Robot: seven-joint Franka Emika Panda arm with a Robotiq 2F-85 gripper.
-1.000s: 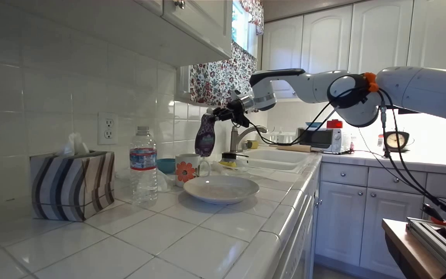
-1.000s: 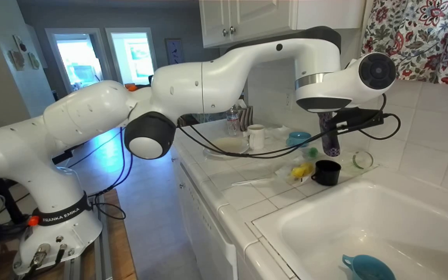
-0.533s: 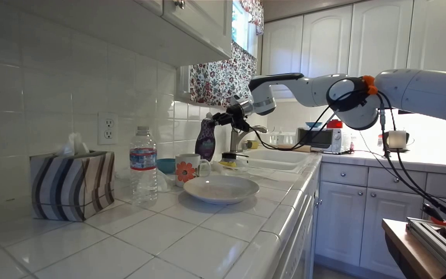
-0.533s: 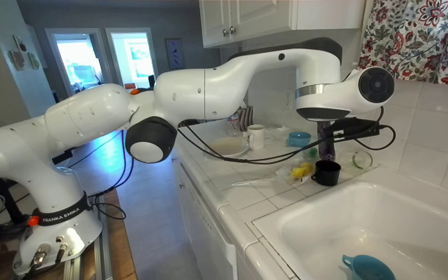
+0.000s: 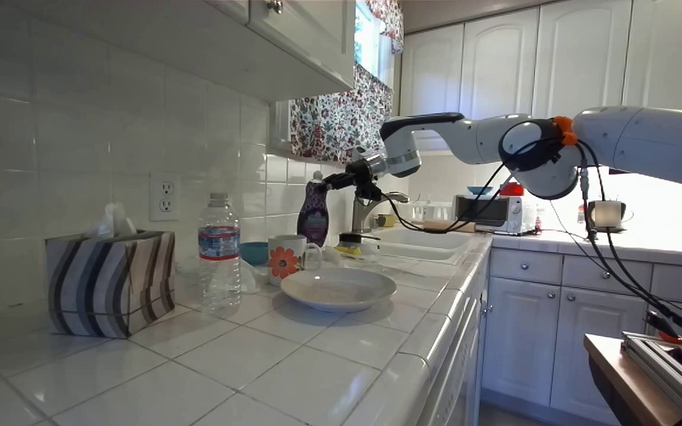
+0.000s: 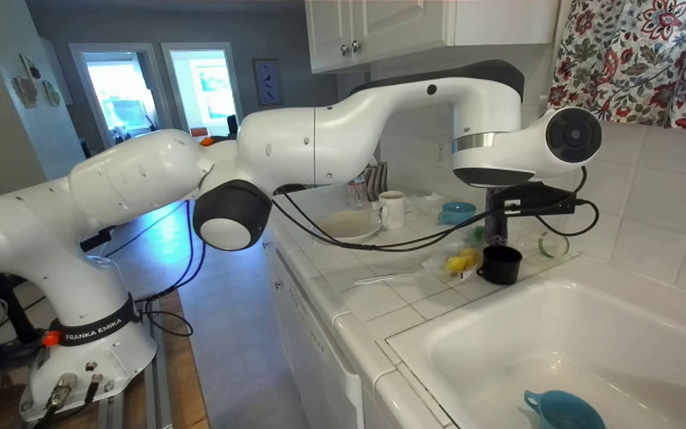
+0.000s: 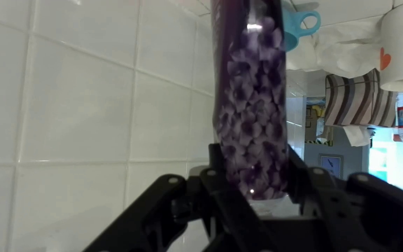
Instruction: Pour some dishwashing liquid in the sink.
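The tool (image 7: 254,161) grips the upper part of a nearly upright purple bottle (image 5: 314,214), near the tiled wall (image 7: 77,105); whether its base meets the tabletop (image 5: 258,355) cannot be told. In an exterior view, a black cup (image 6: 500,266) stands in front of the purple bottle, beside the sink (image 6: 486,339), which holds a blue cup (image 6: 569,411).

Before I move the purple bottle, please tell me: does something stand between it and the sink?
Yes: a black mug stands between the dishwashing-liquid bottle and the sink, close to the sink's edge. In an exterior view it appears directly in front of the bottle.
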